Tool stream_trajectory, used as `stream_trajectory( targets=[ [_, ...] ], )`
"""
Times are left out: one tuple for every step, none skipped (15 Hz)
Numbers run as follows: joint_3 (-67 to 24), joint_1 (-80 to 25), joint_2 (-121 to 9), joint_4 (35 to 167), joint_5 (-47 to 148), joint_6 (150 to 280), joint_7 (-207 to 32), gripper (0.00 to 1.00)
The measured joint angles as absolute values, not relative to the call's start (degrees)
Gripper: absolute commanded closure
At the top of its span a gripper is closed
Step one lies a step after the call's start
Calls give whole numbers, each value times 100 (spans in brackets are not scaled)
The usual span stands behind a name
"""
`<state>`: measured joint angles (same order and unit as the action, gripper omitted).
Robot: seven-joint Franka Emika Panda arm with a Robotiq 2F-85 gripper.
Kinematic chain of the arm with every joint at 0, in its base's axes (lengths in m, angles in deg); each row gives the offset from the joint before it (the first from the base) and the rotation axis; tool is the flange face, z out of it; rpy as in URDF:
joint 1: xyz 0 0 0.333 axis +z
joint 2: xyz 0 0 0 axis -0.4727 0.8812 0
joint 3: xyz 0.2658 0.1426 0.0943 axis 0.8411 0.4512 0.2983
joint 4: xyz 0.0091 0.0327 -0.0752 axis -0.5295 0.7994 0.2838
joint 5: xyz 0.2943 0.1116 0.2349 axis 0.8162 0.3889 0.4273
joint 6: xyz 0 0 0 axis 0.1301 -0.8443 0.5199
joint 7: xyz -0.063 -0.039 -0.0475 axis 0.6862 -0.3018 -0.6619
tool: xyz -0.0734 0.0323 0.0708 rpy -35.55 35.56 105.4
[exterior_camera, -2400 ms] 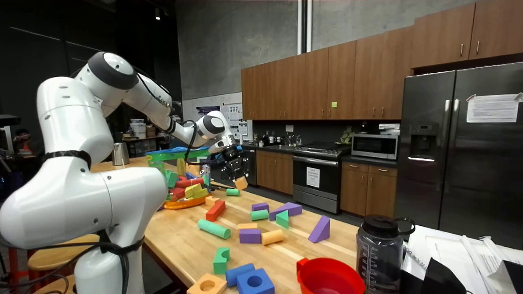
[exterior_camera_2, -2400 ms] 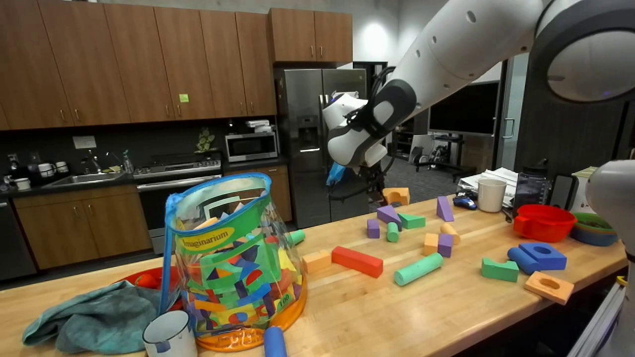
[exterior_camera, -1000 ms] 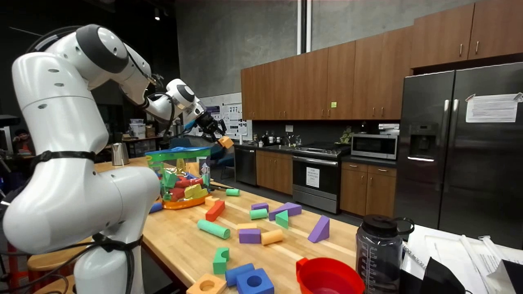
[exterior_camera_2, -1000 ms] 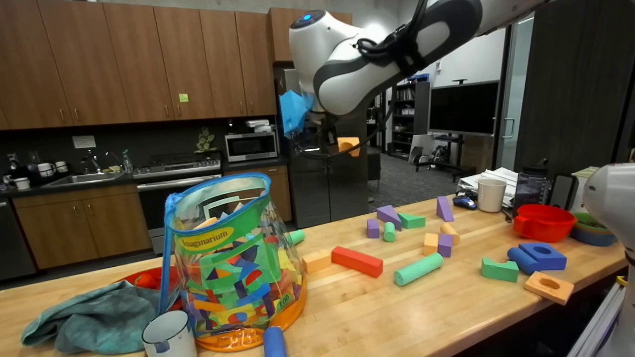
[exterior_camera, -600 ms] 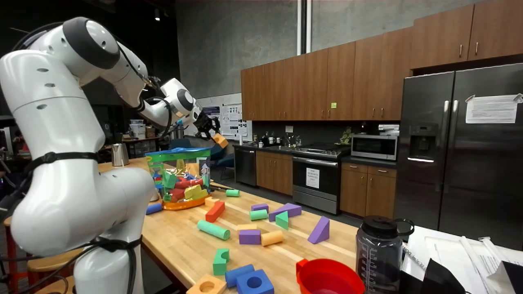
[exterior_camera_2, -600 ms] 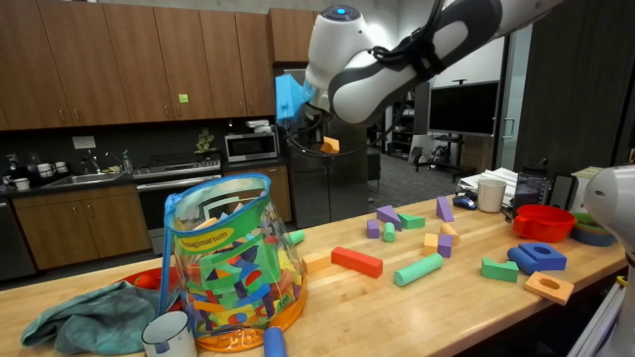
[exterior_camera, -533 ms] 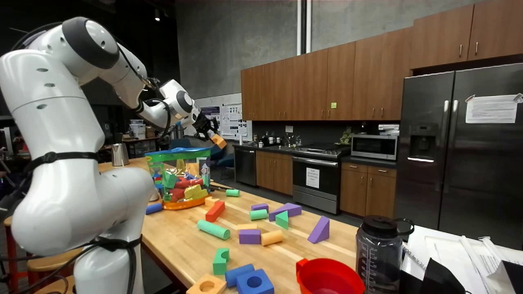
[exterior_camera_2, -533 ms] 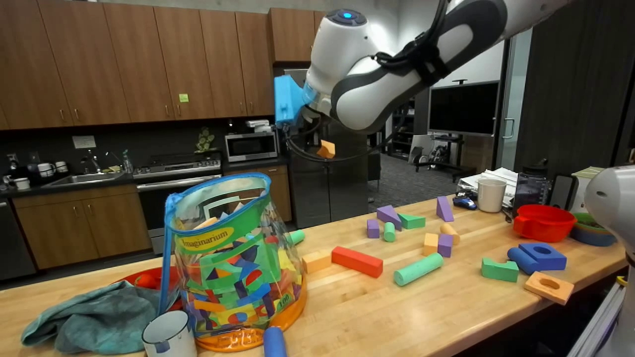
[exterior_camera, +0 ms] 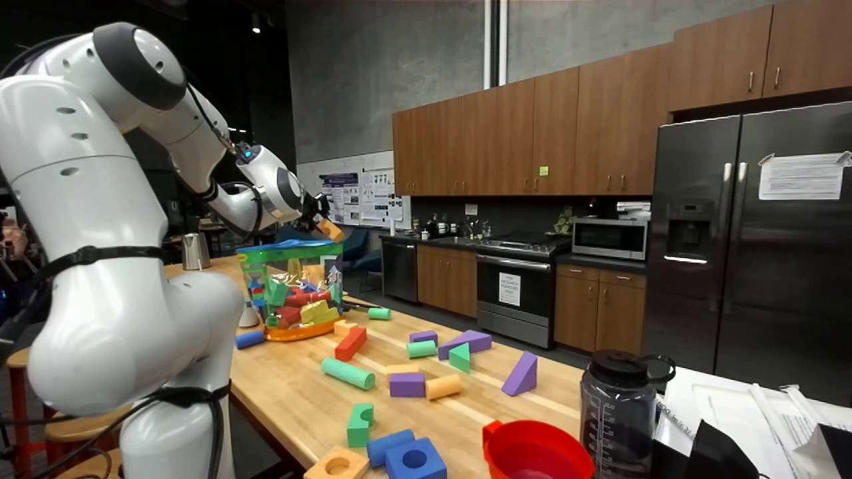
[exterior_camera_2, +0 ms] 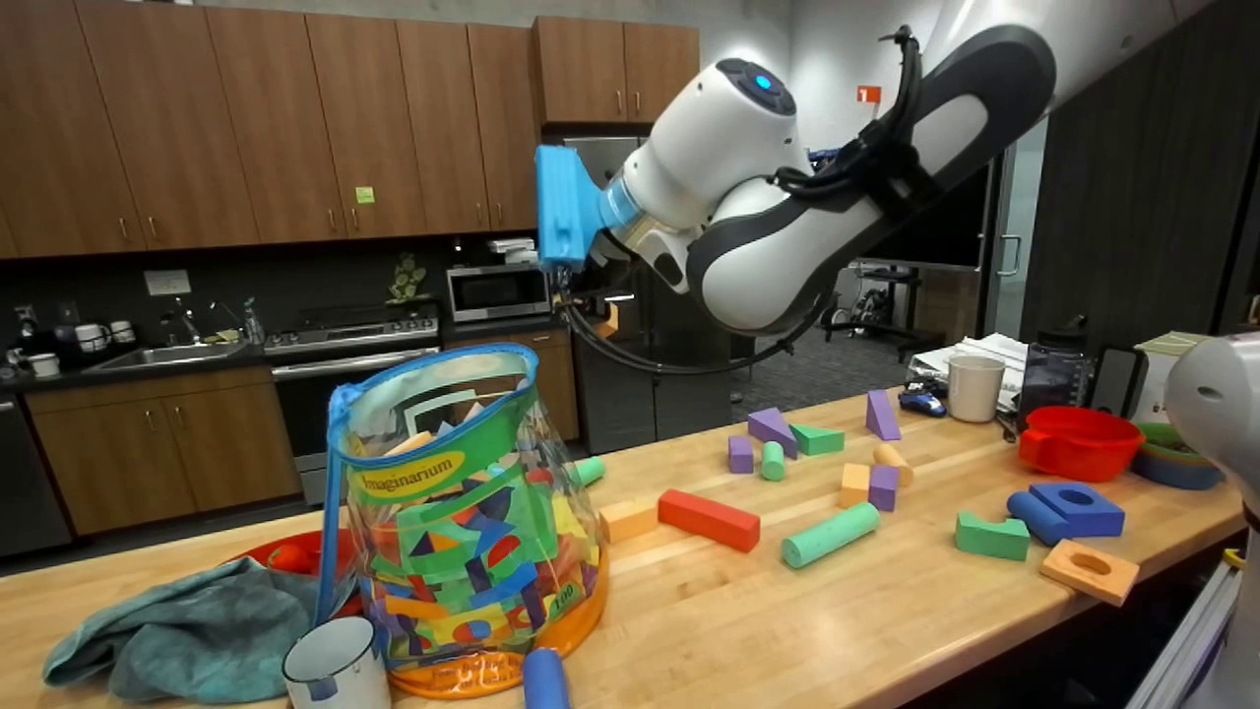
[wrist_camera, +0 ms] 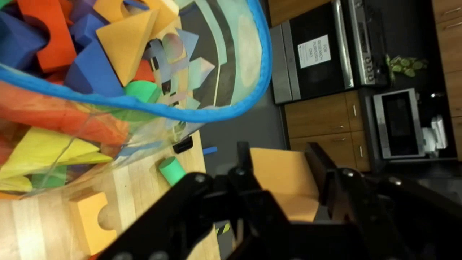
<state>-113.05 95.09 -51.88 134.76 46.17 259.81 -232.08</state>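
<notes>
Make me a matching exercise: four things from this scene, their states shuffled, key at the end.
Things:
1. End effector
2. Bag
3. Cloth
4. Bottle

States:
A. Crumpled beside a white mug
B. Topped with a black lid
C. Closed on an orange block
D. Open-topped, holding blocks of several colours

Pairs: 1-C, 2-D, 3-A, 4-B

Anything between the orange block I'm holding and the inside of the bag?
Yes, the bag itself: in the wrist view its blue rim runs between the orange block, held in the gripper, and the blocks inside. Nothing else visible stands there.
</notes>
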Motion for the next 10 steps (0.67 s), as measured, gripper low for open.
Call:
stream_trajectory(
  targets=[
    [-11343,9576,-5180,13523,4619,26240,-23206,84],
    [-11377,9646,-5175,13563,4620,26477,-23206,84],
    [-11407,9719,-5170,13602,4620,26685,-23204,84],
    [-11426,9796,-5162,13645,4620,26866,-23203,84],
    [-11433,9877,-5152,13691,4620,27005,-23202,84],
    [-11433,9966,-5140,13740,4620,27111,-23201,84],
    [-11429,10068,-5130,13796,4620,27184,-23198,84],
    [-11421,10176,-5120,13855,4618,27235,-23193,84],
    [-11408,10284,-5109,13912,4615,27273,-23187,84],
    [-11392,10402,-5104,13969,4608,27297,-23176,84]
  ],
)
